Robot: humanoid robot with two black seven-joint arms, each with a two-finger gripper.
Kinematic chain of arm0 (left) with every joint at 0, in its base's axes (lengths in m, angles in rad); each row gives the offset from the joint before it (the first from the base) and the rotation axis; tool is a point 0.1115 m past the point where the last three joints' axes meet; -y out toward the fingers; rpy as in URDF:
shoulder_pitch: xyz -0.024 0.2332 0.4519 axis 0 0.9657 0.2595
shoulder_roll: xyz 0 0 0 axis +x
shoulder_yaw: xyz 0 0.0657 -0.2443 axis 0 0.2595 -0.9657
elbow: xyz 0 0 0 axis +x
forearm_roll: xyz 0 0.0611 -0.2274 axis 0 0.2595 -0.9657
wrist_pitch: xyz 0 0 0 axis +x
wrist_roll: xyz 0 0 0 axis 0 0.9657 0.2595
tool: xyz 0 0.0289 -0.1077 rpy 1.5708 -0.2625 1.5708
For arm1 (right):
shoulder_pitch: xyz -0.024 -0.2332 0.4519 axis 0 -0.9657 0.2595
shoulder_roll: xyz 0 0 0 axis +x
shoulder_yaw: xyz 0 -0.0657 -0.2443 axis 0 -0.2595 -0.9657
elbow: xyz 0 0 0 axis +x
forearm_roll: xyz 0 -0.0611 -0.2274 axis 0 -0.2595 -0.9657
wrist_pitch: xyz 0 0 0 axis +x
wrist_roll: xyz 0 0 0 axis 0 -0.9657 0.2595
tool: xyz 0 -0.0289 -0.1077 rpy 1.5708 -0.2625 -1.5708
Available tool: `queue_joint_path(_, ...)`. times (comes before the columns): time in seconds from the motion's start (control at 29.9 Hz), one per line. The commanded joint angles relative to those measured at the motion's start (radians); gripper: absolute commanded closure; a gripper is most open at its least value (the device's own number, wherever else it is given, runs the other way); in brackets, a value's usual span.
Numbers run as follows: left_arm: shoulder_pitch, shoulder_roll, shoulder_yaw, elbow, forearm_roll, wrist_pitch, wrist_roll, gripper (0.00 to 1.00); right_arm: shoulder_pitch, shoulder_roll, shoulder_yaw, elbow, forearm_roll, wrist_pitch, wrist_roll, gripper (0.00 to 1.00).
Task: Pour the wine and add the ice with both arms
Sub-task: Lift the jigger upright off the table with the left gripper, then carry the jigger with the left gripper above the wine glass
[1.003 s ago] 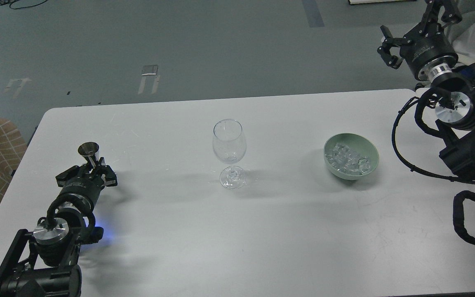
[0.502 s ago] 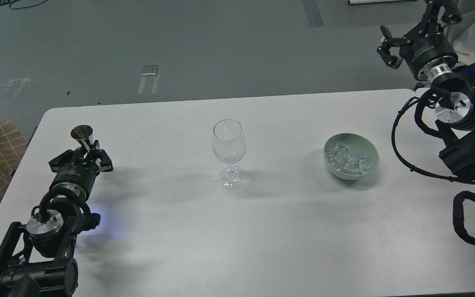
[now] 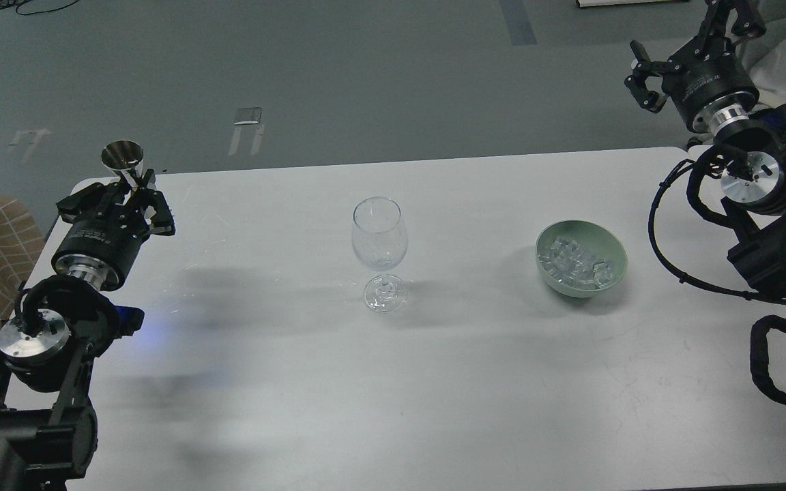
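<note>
On both wrists white lettering unreadable, left jaws [image 3: 135, 193] clamping steel jigger [image 3: 124, 161], right jaws [image 3: 685, 31] spread wide.

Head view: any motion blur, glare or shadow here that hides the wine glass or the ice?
Head view: sharp overall; soft, smeared shadows on the white table beside the left arm, with a blue glow. The wine glass and the ice in the green bowl read clearly, showing only small glints. No glare hides anything.
</note>
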Motion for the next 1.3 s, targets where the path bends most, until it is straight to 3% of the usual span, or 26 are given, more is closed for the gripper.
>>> queue_joint_path(0.0,-0.044,0.004,0.011,-0.016,0.001,0.04,0.025,0.99,0.0,-0.006,0.0,0.001,0.0,0.0,0.0,0.0)
queue_joint_path(0.23,-0.083,-0.005,0.066,-0.198,0.011,0.26,0.063,1.0,-0.002,-0.029,0.0,0.003,0.002,0.002,0.0,0.0)
queue_joint_path(0.5,-0.084,-0.003,0.182,-0.317,0.048,0.356,0.099,1.0,-0.008,-0.034,0.0,0.003,0.002,0.002,0.0,0.0)
queue_joint_path(0.94,-0.138,-0.012,0.362,-0.317,0.179,0.385,0.129,1.0,-0.008,-0.034,0.0,0.004,0.002,0.002,0.0,0.0)
queue_joint_path(1.27,-0.124,-0.062,0.368,-0.309,0.251,0.389,0.131,1.0,-0.034,-0.035,0.002,0.027,0.003,0.002,0.003,0.0)
